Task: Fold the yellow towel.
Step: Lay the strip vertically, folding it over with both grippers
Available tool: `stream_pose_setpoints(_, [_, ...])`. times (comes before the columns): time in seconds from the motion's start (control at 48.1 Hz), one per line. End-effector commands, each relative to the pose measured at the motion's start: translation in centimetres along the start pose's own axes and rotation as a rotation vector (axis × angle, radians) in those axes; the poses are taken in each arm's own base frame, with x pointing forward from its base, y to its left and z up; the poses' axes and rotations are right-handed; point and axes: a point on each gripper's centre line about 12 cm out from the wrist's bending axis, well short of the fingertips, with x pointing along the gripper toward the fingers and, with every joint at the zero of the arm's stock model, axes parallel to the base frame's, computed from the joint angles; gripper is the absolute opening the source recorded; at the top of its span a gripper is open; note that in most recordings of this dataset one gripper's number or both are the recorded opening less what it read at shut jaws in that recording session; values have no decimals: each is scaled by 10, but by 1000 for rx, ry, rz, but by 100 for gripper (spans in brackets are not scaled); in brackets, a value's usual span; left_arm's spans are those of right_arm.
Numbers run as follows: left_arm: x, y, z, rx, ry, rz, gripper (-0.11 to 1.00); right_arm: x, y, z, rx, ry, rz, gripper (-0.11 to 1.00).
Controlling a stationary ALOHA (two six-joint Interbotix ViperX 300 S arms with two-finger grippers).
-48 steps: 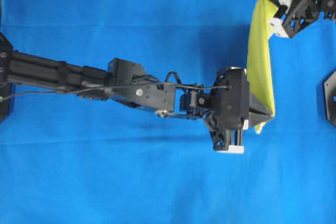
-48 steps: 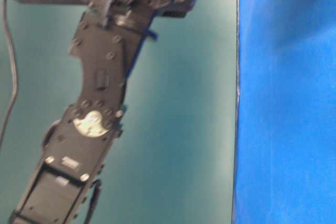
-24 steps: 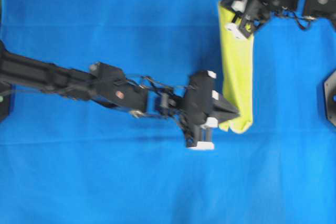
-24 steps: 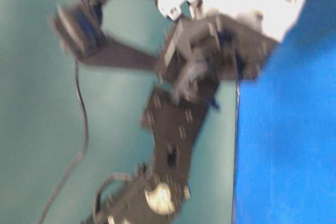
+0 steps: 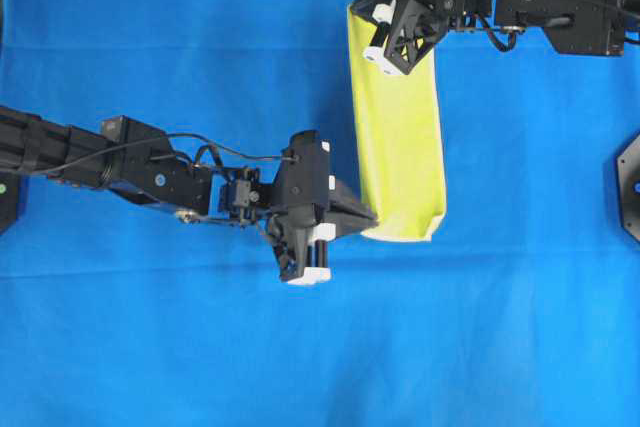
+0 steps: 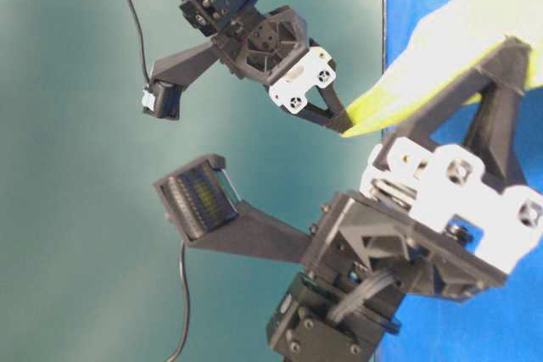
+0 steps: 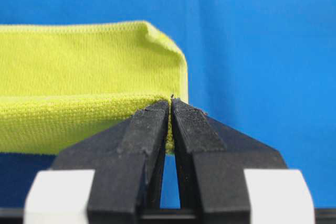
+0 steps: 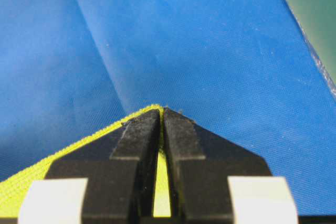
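Overhead, left arm is reaching in from the left edge, stretched nearly level across the large blue cloth [image 5: 200,347], its pincer [image 5: 368,218] pointing right and pinching the near-left corner of the yellow towel [image 5: 400,137]. Wrist view is showing the jaws pressed together on the folded hem, towel edge curling just behind them. Right arm is coming in from the upper right, its pincer [image 5: 358,9] aimed left and down, clamping the towel's far corner; jaws tight on the yellow tip in its own wrist view. Towel is hanging as a long narrow strip between the two pincers, over the middle-right of the worktop. A black base plate [image 5: 630,184] is sitting at the right edge, well apart.
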Motion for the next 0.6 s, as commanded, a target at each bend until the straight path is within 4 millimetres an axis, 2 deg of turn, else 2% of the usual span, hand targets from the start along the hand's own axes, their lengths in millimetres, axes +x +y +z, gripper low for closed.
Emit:
stream_pose_setpoints(0.0, [-7, -9, 17, 9, -42, -20, 2, -4, -5, 13, 3, -40, -9, 3])
stream_pose_setpoints(0.291, [-6, 4, 17, 0, -9, 9, 3, -4, -2, 7, -2, -22, -2, 4])
stream_pose_setpoints(0.332, [-6, 6, 16, -5, -5, 12, 6, -4, -2, 6, -2, -21, -2, 7])
stream_pose_setpoints(0.416, [-6, 7, 17, -6, -5, 15, 26, -4, -1, 5, -4, -18, 0, 33])
stream_pose_setpoints(0.499, [-8, 6, 17, 7, -5, 13, 54, -4, 1, 5, -8, -17, 3, 57])
stream_pose_setpoints(0.54, [-9, 7, 18, 9, -3, 15, 66, -4, 1, 5, -8, -17, 3, 66])
stream_pose_setpoints(0.582, [-11, 7, 19, 9, 0, 16, 76, -4, 1, 5, -9, -17, 2, 67])
